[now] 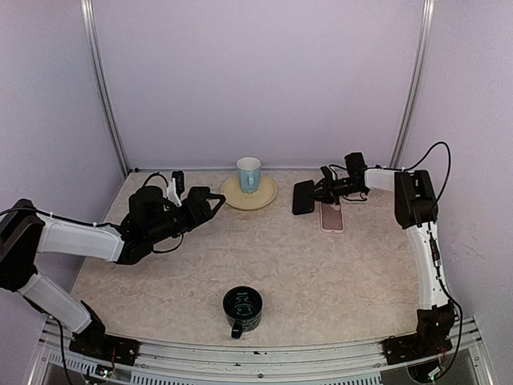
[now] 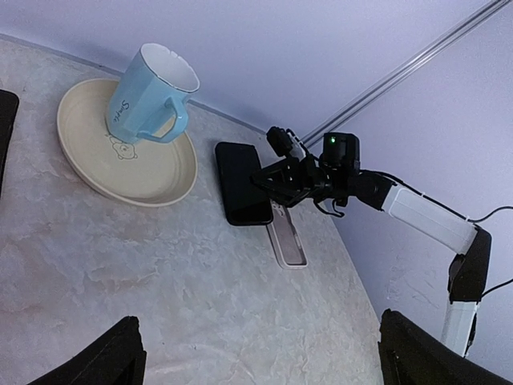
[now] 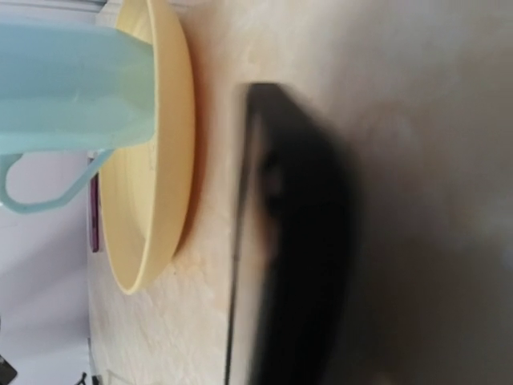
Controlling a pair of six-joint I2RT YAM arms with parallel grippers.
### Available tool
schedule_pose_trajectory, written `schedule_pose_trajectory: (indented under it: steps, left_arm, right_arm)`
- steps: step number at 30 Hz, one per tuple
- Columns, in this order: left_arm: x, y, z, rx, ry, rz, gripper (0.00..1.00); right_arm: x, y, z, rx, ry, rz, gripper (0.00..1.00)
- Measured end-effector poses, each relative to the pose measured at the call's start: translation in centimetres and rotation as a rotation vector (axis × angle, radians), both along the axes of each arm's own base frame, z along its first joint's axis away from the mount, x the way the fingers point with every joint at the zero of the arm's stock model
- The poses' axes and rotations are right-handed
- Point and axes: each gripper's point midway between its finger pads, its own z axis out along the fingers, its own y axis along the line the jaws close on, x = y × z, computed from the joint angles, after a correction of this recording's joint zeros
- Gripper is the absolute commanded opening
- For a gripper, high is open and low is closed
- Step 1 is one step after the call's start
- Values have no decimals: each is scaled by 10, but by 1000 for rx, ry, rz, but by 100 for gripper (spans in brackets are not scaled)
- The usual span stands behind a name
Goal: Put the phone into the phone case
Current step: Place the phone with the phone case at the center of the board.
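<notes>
Pale lilac walls, a marbled table [image 1: 321, 273], and both arms out over it, with the action at the far right.

The right claw [image 1: 322, 191] reaches in low and sideways, and the phone [image 1: 303, 196], a black slab, sits right at its fingertips. Its jaws look close together, but whether they grip the phone's edge or merely touch it, I can't tell; the wrist view is a dark blur. The pinkish phone case [image 1: 332, 217] lies flat just on the near side of that claw, hard by the phone's corner, with no phone in it. Beyond the phone from the claw sits a cream plate [image 1: 264, 195] with a light blue mug [image 1: 248, 172] on it. The left claw [image 1: 213, 200] hangs wide open and holding nothing, the plate just ahead of its fingers. A dark mug [image 1: 242, 309] stands well back from both claws, near the front edge.
</notes>
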Motion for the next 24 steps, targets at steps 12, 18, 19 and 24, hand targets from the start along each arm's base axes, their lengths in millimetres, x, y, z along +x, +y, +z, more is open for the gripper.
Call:
schedule_pose_trajectory:
  steps: [12,18,19,24]
  left_arm:
    - [0,0,-7,-6,24,3,99]
    - [0,0,-6,-11,22,3,99]
    - [0,0,-6,-12,21,3,99]
    - [-1,1,-8,-10,24,4,99]
  right_arm:
    - [1,-1,-5,-6,9,-6,42]
    - [1,-1,-3,-6,3,-5,48]
    - [1,-1,-2,-11,0,-7,48]
    - [2,-5,2,-50,-18,-26,49]
